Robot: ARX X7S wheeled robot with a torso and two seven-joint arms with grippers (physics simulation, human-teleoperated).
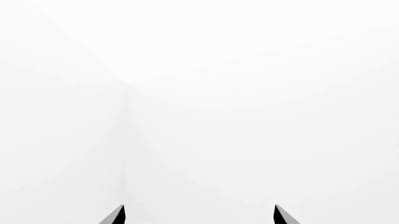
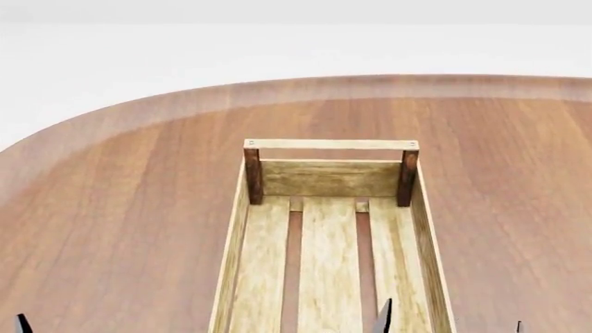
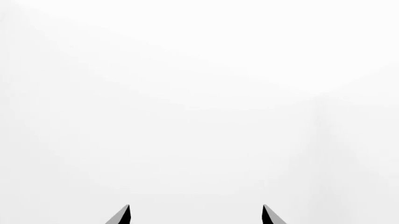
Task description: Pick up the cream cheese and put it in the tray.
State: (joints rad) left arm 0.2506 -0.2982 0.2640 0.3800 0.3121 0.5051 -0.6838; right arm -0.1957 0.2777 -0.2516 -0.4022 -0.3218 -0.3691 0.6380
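Both grippers, left [image 1: 199, 215] and right [image 3: 195, 214], are held spread with nothing between them, aimed at blank white. The tray [image 2: 418, 208] is set lengthwise on the table [image 2: 120, 208], presumably for easy reach; the cream cheese is nowhere seen.

Only the right claw [image 3: 194, 215] in sight, and of it just two dark fingertips [image 3: 122, 215], pointed, poking into the frame from one edge. Tips set well apart, wide gap between, nothing held. Each tip dark on its inner face, grey on the outer. Beyond them, blank pale white all over, nearly featureless. Faint shading only: a soft slanting band across the far part, a dim upright seam toward one side, perhaps a wall corner, too washed out to tell.
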